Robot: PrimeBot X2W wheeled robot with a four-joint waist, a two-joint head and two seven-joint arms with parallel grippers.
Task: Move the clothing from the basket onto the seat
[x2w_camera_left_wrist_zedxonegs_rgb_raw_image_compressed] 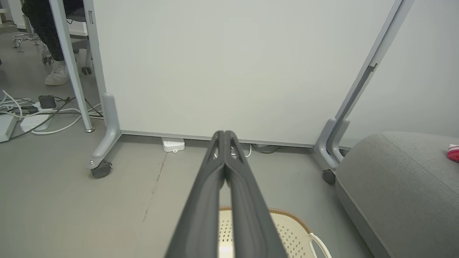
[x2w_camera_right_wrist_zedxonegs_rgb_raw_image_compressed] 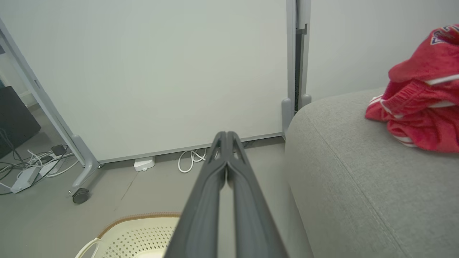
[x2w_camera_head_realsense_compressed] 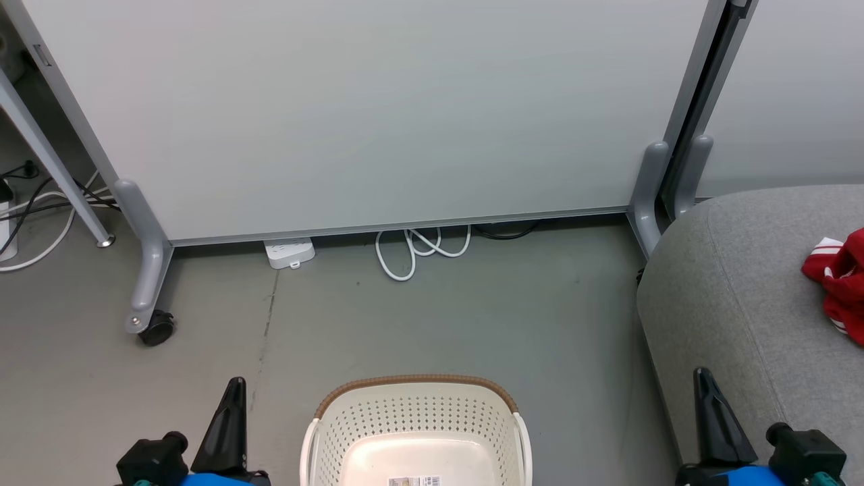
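Crumpled red clothing [x2w_camera_right_wrist_zedxonegs_rgb_raw_image_compressed: 419,104] on woven grey seat [x2w_camera_right_wrist_zedxonegs_rgb_raw_image_compressed: 358,186]; perforated rounded basket [x2w_camera_head_realsense_compressed: 405,412].

We see the clothing [x2w_camera_right_wrist_zedxonegs_rgb_raw_image_compressed: 419,107] red with white stripe trim and the seat [x2w_camera_right_wrist_zedxonegs_rgb_raw_image_compressed: 358,186] a light grey weave. The basket [x2w_camera_head_realsense_compressed: 412,413] is cream-white, dotted with holes, its rim brown and woven-looking.

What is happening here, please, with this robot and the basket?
The red clothing lies on the grey seat, and the visible part of the white basket is empty, so the move looks done. The robot's left pincer and right pincer are both shut and hold nothing.
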